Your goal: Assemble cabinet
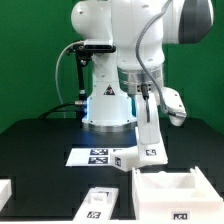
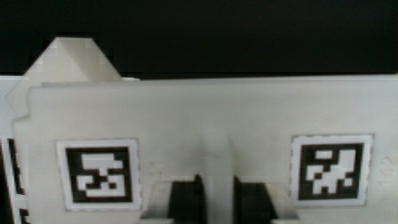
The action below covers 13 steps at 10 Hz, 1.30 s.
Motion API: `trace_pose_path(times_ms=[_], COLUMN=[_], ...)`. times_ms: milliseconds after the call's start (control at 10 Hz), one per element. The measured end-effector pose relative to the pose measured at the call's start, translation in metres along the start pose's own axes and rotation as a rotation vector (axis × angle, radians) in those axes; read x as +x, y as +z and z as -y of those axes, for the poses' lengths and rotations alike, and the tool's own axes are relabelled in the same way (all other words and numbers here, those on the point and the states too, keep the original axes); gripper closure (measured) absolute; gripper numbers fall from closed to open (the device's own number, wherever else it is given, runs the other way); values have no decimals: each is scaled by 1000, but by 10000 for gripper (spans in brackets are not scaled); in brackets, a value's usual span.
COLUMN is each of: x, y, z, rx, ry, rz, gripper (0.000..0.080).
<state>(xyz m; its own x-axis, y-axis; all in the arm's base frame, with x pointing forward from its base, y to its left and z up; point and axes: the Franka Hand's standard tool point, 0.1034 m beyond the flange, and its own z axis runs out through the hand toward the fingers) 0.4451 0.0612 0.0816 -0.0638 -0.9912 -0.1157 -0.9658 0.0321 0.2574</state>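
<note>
My gripper (image 1: 148,108) is shut on a white cabinet panel (image 1: 151,135) and holds it nearly flat, with a tag at its lower end. The panel hangs just behind the open white cabinet box (image 1: 176,190) at the exterior view's front right. I cannot tell whether the panel's lower end touches the table. In the wrist view the panel (image 2: 205,115) fills the picture and carries two tags. The dark fingers (image 2: 185,205) clamp the raised handle at its middle, with my gripper (image 2: 221,205) centred between the tags. A flat cabinet panel (image 1: 97,203) with a tag lies at the front centre.
The marker board (image 1: 98,156) lies on the black table in front of the robot base (image 1: 108,105). Another white part (image 1: 5,190) shows at the exterior view's left edge. A green wall stands behind.
</note>
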Motion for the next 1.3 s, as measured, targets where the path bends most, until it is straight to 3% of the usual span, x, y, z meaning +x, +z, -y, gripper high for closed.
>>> trace_pose_path(times_ms=[200,300,400,600,700,800,900,1200,1300], x=[0,-2,-2,3,7,11,12,9,-5], y=[0,-2,-3,-2,-1,2,4,6,7], z=[1,4,4,12,13,12,11,10,8], rx=[11,42,48,149,230,286,313,300,262], ry=[5,9,8,-4,-8,-7,-9,-6,-5], rz=[3,9,9,-24,-42,-58,-66,-59,-35], gripper=[737,737,737,737,737,737,737,737,737])
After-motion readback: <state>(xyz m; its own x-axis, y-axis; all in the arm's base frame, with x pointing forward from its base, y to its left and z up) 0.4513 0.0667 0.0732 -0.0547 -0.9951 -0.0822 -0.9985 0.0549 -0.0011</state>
